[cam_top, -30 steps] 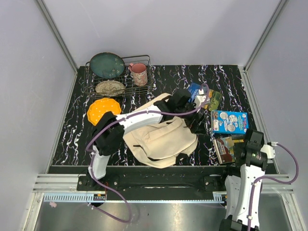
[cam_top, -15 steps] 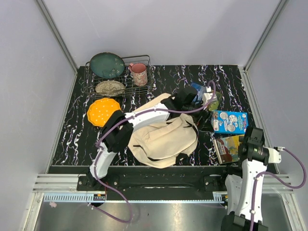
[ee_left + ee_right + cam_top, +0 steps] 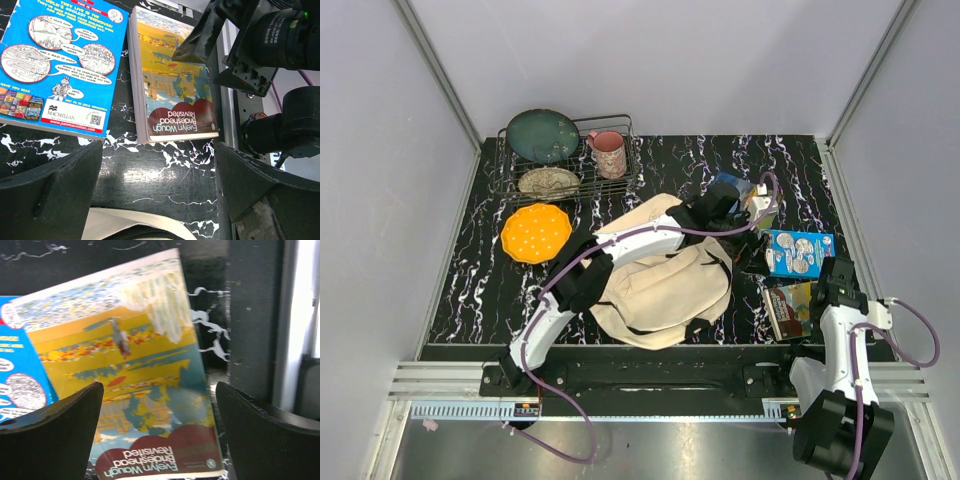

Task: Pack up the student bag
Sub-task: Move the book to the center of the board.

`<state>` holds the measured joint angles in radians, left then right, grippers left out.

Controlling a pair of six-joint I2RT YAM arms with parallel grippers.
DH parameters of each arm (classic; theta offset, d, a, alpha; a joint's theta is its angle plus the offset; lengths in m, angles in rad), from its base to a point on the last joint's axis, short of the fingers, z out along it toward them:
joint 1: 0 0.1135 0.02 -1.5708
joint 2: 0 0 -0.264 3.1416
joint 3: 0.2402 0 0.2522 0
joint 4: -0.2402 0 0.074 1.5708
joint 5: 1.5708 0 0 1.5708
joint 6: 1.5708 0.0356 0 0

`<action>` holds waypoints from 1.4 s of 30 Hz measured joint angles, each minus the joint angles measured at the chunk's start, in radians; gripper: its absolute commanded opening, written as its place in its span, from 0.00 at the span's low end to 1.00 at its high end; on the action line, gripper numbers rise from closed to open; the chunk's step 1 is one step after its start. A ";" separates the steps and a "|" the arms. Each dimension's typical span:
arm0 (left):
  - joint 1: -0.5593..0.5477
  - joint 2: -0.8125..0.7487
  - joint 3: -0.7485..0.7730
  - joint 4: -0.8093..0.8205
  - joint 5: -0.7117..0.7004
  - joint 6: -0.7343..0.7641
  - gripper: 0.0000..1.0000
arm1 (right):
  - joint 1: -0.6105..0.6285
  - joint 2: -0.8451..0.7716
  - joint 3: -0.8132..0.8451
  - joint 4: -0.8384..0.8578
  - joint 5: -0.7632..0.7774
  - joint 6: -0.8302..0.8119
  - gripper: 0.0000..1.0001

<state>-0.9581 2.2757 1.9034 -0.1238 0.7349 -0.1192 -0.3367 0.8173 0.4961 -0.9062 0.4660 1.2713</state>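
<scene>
Left gripper (image 3: pixel 750 252) has swung further right, past the student bag (image 3: pixel 660 290), jaws spread, now facing the paperback (image 3: pixel 172 85). Right gripper (image 3: pixel 830 283), also spread wide, hangs over the same book. Bag sits near-centre. Nothing gripped; pick looks next.

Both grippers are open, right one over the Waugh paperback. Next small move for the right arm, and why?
Probably lower the right gripper onto the Brideshead Revisited paperback and close on the edge bordering bare table. Its jaws stand open with the book directly beneath and nothing held. The book lies flat beside the student bag, not yet packed.
</scene>
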 measured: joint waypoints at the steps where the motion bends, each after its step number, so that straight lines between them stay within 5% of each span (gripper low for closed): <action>1: 0.000 0.005 0.010 -0.001 0.000 0.003 0.99 | 0.000 0.004 -0.006 0.032 -0.008 -0.011 1.00; 19: 0.019 0.087 0.039 0.033 -0.006 0.002 0.99 | -0.018 0.076 -0.023 0.187 -0.074 -0.252 1.00; 27: 0.031 0.087 0.026 0.100 -0.006 -0.021 0.99 | -0.026 0.282 0.066 0.268 -0.155 -0.453 1.00; 42: 0.035 0.087 0.002 0.141 -0.013 -0.047 0.99 | -0.040 0.438 0.111 0.627 -0.504 -0.690 0.94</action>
<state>-0.9226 2.3631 1.9057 0.0170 0.7216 -0.1665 -0.3767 1.2556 0.6075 -0.2794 -0.0383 0.5816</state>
